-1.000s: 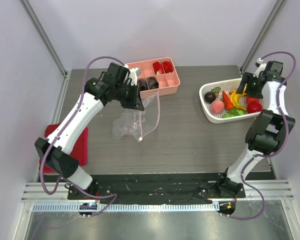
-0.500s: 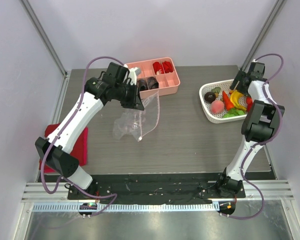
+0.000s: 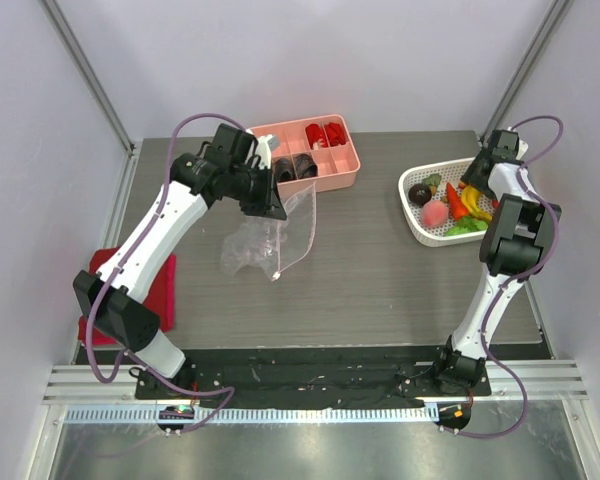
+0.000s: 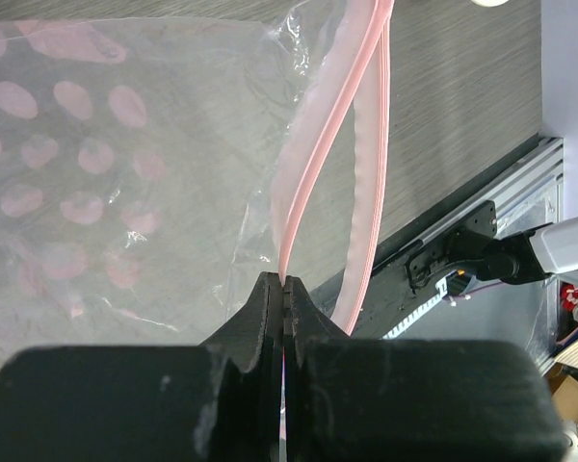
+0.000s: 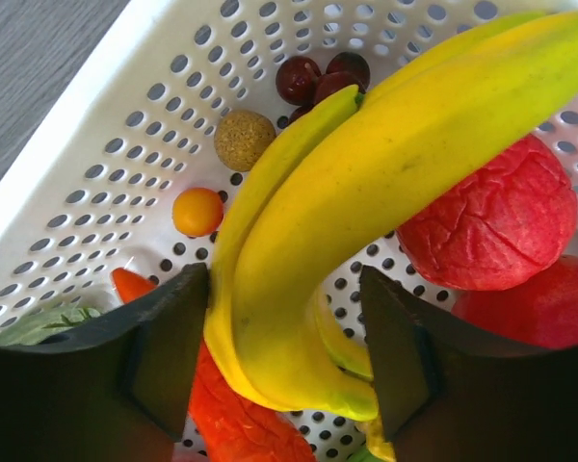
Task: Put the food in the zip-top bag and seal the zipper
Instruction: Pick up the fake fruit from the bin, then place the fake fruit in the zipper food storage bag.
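Pale walls close in a grey wood-grain bench (image 3: 380, 280). On its left half, the left gripper (image 4: 283, 284) is pressed together on the pink zipper (image 4: 374, 144), pinching one strip of the mouth of the zip-top bag (image 3: 260, 245). The clear bag hangs from that pinch and crumples onto the bench just in front of a pink compartment tray (image 3: 330, 180). A red cloth (image 3: 130, 290) lies near the left edge.

At the far right, the food sits in a white mesh basket (image 5: 77, 183). The right gripper (image 5: 281, 279) is down inside it, its fingers open on either side of a yellow banana (image 5: 414, 173). Around the banana lie a red crinkled piece (image 5: 491, 217), dark cherries (image 5: 318, 77), a tan ball (image 5: 243, 140) and a small orange ball (image 5: 197, 211).
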`<state>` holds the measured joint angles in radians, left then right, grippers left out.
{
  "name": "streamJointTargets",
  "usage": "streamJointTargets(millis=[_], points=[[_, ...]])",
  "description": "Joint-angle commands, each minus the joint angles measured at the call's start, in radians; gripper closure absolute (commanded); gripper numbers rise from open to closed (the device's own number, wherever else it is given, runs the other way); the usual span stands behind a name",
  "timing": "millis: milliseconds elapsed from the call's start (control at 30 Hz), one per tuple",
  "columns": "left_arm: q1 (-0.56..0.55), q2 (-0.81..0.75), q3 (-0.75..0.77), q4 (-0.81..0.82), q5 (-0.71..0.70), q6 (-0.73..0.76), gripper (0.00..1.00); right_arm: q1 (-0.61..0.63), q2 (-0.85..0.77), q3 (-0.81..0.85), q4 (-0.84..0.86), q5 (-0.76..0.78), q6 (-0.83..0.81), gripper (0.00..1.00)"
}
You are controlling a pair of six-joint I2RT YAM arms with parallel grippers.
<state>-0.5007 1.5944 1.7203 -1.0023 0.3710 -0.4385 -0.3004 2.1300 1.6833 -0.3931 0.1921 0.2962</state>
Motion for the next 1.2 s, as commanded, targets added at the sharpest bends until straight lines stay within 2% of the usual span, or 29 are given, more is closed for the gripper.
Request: streamJointTargets(millis=[0,67,200,367,533,733,800,900,1000,1167], points=[[0.008,-0.001,0.002,0.024,0.031,-0.005,1.0,0.0,-0.01,0.047,0.04,0.012,0.035,0.38],[0.008,-0.001,0.002,0.022,0.031,-0.003,1.0,-0.003,-0.015,0.047,0.034,0.003,0.052,0.47],[0.01,-0.002,0.004,0.021,0.031,-0.005,1.0,-0.006,-0.036,0.046,0.022,-0.037,0.054,0.76],[0.011,-0.011,0.001,0.022,0.036,-0.008,1.0,-0.023,-0.107,0.036,0.003,-0.081,0.05,0.98],[0.014,-0.022,-0.011,0.036,0.063,-0.017,1.0,-0.043,-0.244,0.009,0.014,-0.192,0.058,0.99],[0.057,-0.027,-0.034,0.068,0.162,-0.063,1.0,-0.046,-0.422,-0.071,0.128,-0.452,0.093,0.99],[0.074,-0.033,-0.047,0.096,0.196,-0.106,1.0,-0.043,-0.472,-0.108,0.204,-0.566,0.159,0.99],[0.09,-0.047,-0.047,0.148,0.23,-0.144,1.0,-0.008,-0.57,-0.161,0.322,-0.657,0.224,0.99],[0.091,-0.065,-0.056,0.201,0.262,-0.198,1.0,0.038,-0.677,-0.244,0.486,-0.689,0.334,0.99],[0.106,-0.057,-0.077,0.295,0.382,-0.331,1.0,0.204,-0.82,-0.387,0.779,-0.694,0.477,0.99]])
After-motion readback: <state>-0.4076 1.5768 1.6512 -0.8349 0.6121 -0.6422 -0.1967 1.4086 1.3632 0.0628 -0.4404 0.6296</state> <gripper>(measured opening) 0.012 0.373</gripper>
